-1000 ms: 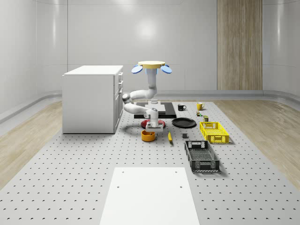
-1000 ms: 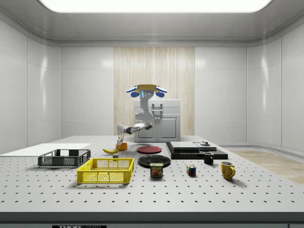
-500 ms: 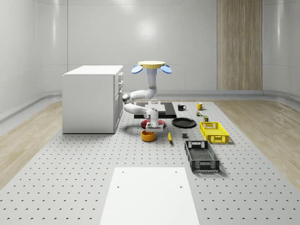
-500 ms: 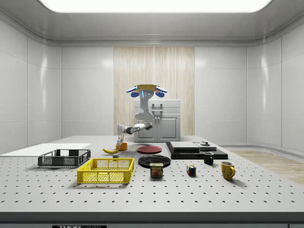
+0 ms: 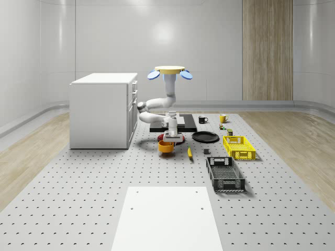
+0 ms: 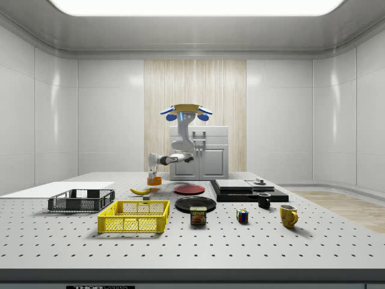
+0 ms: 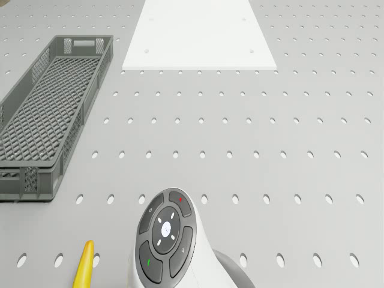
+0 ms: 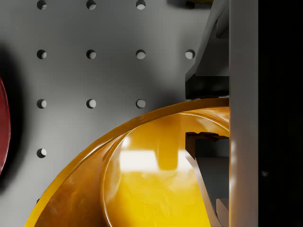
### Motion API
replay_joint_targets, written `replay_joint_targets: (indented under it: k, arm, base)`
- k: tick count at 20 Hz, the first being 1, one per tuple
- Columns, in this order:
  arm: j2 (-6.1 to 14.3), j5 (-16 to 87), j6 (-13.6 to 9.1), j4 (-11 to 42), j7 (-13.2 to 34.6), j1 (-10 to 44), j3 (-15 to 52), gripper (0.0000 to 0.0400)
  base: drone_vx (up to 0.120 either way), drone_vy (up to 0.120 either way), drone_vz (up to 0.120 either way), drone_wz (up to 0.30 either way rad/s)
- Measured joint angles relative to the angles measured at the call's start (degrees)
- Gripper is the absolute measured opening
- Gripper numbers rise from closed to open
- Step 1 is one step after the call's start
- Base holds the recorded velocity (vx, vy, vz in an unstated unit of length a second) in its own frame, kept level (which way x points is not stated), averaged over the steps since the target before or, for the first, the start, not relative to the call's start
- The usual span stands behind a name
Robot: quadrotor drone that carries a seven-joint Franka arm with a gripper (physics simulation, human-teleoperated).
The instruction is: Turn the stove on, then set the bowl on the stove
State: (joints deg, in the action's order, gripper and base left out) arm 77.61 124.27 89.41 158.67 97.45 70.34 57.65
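the drone [image 5: 169, 72] hovers above the tabletop [image 5: 94, 178] beside the cabinet [image 5: 102, 110]. below it the end effector [image 5: 168, 137] is clenched on the rim of the orange bowl [image 5: 166, 147], one finger inside, the bowl lifted just clear of the tabletop. keep it level and carry it rightward to the black stove [image 5: 180, 123], clearing the red plate [image 6: 189, 189].

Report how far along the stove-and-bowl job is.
Done: whether the stove is on cannot be told. In hand: the gripper is shut on the bowl rim, bowl off the table, drone hovering above. Left: carry the bowl to the stove and set it down.
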Motion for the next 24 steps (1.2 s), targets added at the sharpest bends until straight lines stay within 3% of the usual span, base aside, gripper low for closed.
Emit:
replay_joint_targets:
  k: [12,22,24]
  arm:
    - [-0.1,-1.4,-1.1,0.9,0.1,-0.4,1.6,0.01]
    - [-0.2,-1.5,-1.2,1.0,0.1,-0.4,1.7,0.01]
    - [-0.2,-1.5,-1.2,1.0,0.1,-0.4,1.7,0.01]
  base:
    - [-0.12,0.12,0.12,0.0]
    - [-0.12,0.0,0.0,0.0]
    - [-0.12,0.12,0.0,0.0]
